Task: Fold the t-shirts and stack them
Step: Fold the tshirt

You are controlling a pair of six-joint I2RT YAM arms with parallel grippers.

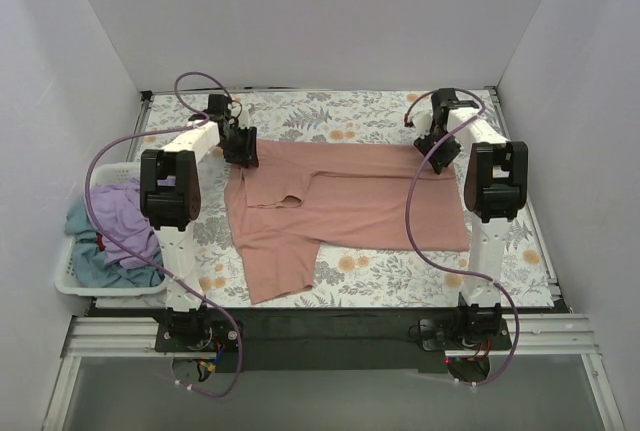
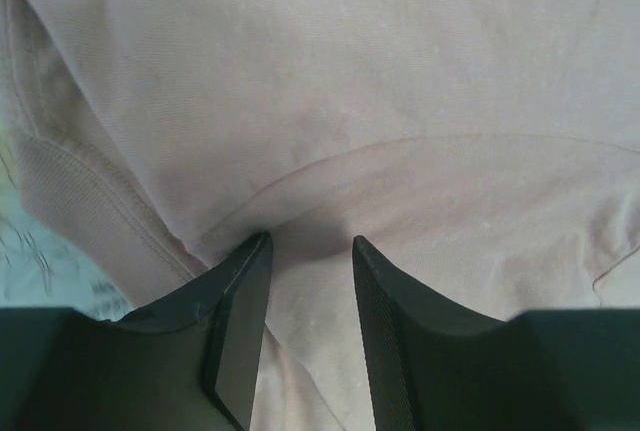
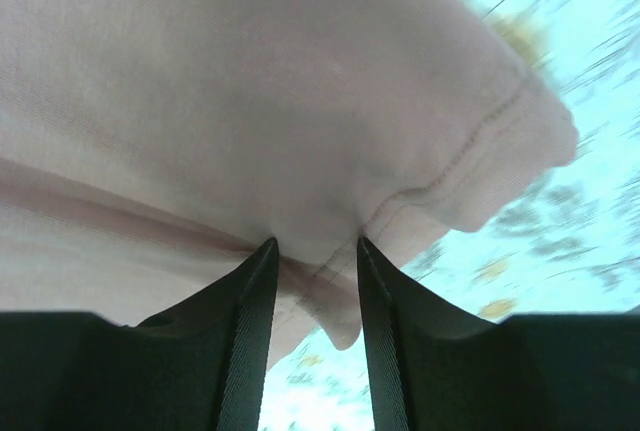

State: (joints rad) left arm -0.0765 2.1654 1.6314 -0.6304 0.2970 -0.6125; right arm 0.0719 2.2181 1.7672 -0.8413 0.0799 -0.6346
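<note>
So the floral tabletop (image 1: pixel 380 276) is mostly taken up by the salmon-pink t-shirt (image 1: pixel 370 201). It's lying sideways and spreads from the two sets of fingers back toward the arm bases, with one sleeve flopping out nearest the bases on the left fingers' side. Out past the left fingers, off the tabletop edge, the white basket (image 1: pixel 70 281) has the lavender t-shirt (image 1: pixel 120 216) and the teal t-shirt (image 1: pixel 85 256) heaped in it, not folded yet. The left fingers (image 1: pixel 241 151) and right fingers (image 1: pixel 436 148) each sit on a far corner of the pink shirt. Both pairs are roughly a third open with cloth showing in the gap, and they're still opening, so I'd say neither is pinching the shirt right now. On the right side the stitched hem (image 3: pixel 470 166) lies just past the fingertips, with the tabletop showing around it, so that corner looks to be resting on the table. The ribbed seam (image 2: pixel 110 201) runs just beside the left fingers. My take on handling: it's light, totally limp knit that sags and folds wherever it isn't held and won't slip much. I'd grab doubled edges or hems at two well-spread corners and keep it taut between them.
</note>
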